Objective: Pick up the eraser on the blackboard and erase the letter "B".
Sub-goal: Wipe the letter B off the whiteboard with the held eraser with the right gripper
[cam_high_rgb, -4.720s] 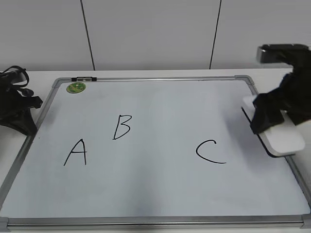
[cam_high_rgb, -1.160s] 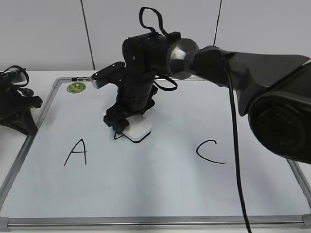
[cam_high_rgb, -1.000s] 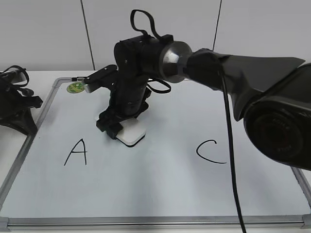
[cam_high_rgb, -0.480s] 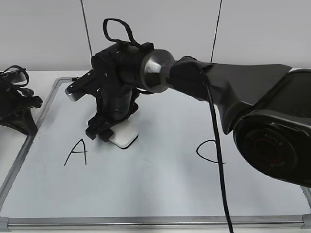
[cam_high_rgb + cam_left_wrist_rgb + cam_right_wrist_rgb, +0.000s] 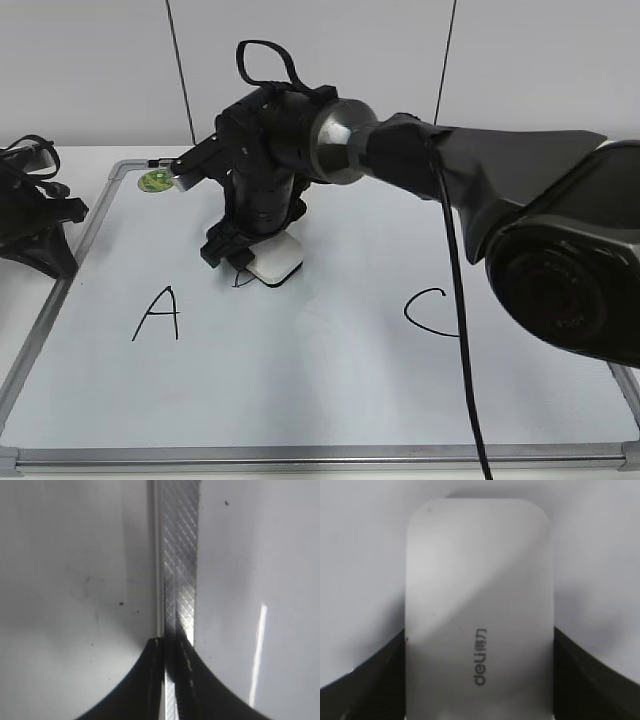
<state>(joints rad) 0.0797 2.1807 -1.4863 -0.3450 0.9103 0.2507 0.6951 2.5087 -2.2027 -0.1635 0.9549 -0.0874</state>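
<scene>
Half a second on, the right gripper (image 5: pixel 240 262) has slid back rightward, clamped on the eraser (image 5: pixel 274 258), which presses the blackboard (image 5: pixel 330 390) over the letter "B" (image 5: pixel 238 281) (only a stroke shows). The left gripper (image 5: pixel 167 680) is not parted.

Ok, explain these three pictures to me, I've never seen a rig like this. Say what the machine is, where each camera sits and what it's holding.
It is a two-armed robot working over a blackboard, really a white dry-erase board lying flat. The wide picture comes from a camera in front. The other two come from cameras on each wrist. The right arm reaches across, and its end effector grips the eraser, a flat white block, pressed where the letter "B" was drawn; only a trace shows. The right wrist picture shows that eraser close up. The black A and C remain. The left end effector rests over the board's frame.
</scene>
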